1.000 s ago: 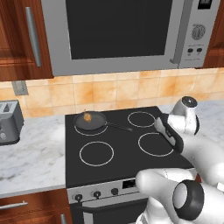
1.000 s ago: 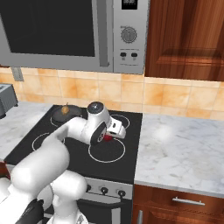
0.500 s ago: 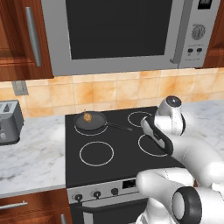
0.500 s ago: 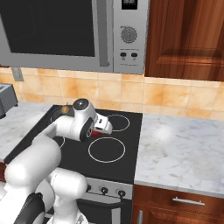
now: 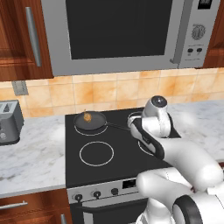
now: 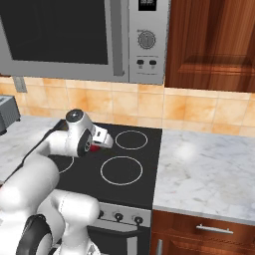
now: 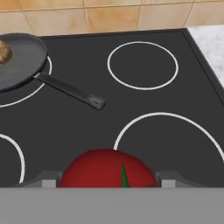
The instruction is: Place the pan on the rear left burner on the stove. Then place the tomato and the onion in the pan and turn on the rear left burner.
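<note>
Black glass stove (image 5: 118,153): gripper (image 7: 107,179), pinching the glossy red tomato (image 7: 107,168), hangs right of the dark round pan (image 7: 19,59) holding the yellow-brown onion (image 7: 3,51) on the rear left burner (image 5: 78,131); carry leftward.

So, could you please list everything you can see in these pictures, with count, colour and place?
stove: one, black glass, white rings, set in the counter
pan: one, dark, on the rear left burner
onion: one, yellow-brown, in the pan
tomato: one, red, between the fingers, above the stove
knobs: several, black, on the silver front panel
microwave: one, silver, above the stove
toaster: one, grey, on the left counter
counter: marble, both sides of the stove
hand: one, white, shut on the tomato
</note>
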